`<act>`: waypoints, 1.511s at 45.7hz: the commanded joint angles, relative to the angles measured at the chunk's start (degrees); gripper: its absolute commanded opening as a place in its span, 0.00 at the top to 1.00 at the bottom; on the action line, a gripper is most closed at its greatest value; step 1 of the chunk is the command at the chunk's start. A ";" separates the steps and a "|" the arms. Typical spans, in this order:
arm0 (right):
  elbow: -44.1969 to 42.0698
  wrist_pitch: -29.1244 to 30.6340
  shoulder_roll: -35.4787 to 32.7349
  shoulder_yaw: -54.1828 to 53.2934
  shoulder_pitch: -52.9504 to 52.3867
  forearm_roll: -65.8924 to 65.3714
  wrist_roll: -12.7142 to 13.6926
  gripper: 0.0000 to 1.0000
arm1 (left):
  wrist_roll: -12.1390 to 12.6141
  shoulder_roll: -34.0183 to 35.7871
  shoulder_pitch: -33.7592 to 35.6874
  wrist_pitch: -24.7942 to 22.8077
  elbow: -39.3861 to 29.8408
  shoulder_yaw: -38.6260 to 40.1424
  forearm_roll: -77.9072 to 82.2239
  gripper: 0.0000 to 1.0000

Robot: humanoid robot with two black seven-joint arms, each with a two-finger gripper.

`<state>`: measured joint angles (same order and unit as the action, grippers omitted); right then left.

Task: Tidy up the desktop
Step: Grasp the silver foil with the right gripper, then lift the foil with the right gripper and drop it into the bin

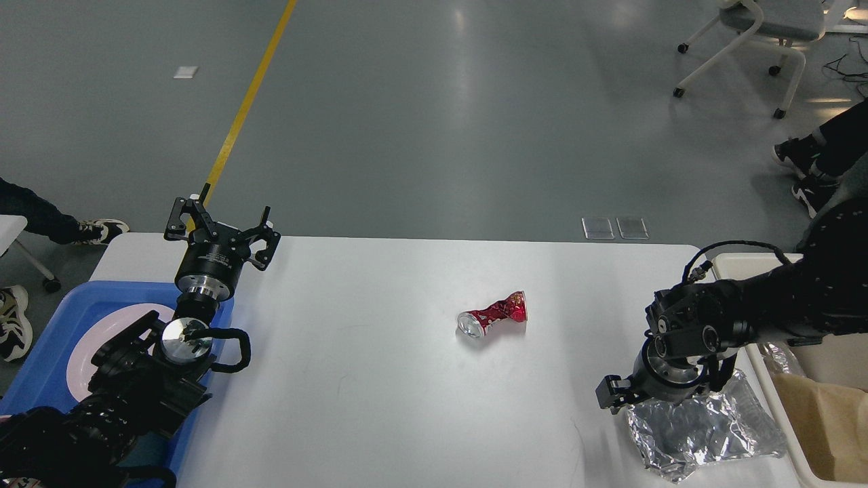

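Nearest, at the right, a crumpled foil tray (702, 434) lies on the desktop (380, 393), close to its right edge and beside the cream bin (786, 400), which stands off that edge and holds brown paper (831, 423). Directly over the foil tray's far left part hangs the right gripper (661, 400), pointing downward; only one finger shows at its left side, the rest hidden by the wrist, so whether it is spread or closed, and whether it touches the foil, cannot be told. At the near left, a blue tray (51, 339) carrying a pink plate (88, 346) rests over the desktop's left edge, largely covered by the left arm. Farther on, near the middle of the desktop, a crushed red can (494, 315) lies on its side, silver end toward the near left, well apart from both grippers. At the far left corner the left gripper (220, 227) points level toward the far side above the desktop, fingers spread wide and grasping nothing. Beyond the desktop lie grey floor, a yellow line (247, 105), two clear floor plates (616, 228), and a wheeled chair (763, 30) at far right.
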<state>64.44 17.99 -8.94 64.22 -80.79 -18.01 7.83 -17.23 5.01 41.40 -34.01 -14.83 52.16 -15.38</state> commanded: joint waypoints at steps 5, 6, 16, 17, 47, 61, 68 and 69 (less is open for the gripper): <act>-0.28 -4.72 0.07 0.03 2.38 0.00 -0.09 0.10 | 0.00 0.00 0.00 0.00 -0.02 0.04 -0.01 0.03; -0.28 -5.07 0.07 0.03 2.74 0.00 -0.10 0.12 | 0.00 0.00 0.00 0.00 0.07 -0.04 -0.01 0.03; -0.02 -7.27 -0.11 0.47 3.71 -0.18 -0.10 0.95 | 0.00 0.00 0.00 0.00 -0.02 -0.04 -0.01 0.03; 0.07 -7.19 -0.11 0.56 3.71 -0.35 -0.10 1.00 | 0.00 0.00 0.00 0.00 -0.02 0.04 -0.01 0.03; 6.39 -6.92 -7.57 -0.15 -9.02 -0.18 -0.10 1.00 | 0.00 0.00 0.00 0.00 -0.02 0.04 -0.01 0.03; 10.09 3.27 -20.93 -1.20 -31.61 -0.18 -0.10 1.00 | 0.00 0.00 0.00 0.00 0.07 0.04 -0.01 0.04; 9.74 6.70 -25.07 -0.94 -40.67 -0.18 -0.01 1.00 | 0.00 0.00 0.00 0.00 -0.02 -0.04 -0.01 0.03; 9.56 7.22 -25.51 -0.94 -41.46 -0.18 -0.01 1.00 | 0.00 0.00 0.00 0.00 -0.02 -0.04 -0.01 0.03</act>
<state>74.46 22.61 -31.80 63.13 -116.46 -18.18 7.75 -17.23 5.01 41.40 -34.01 -14.79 52.20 -15.38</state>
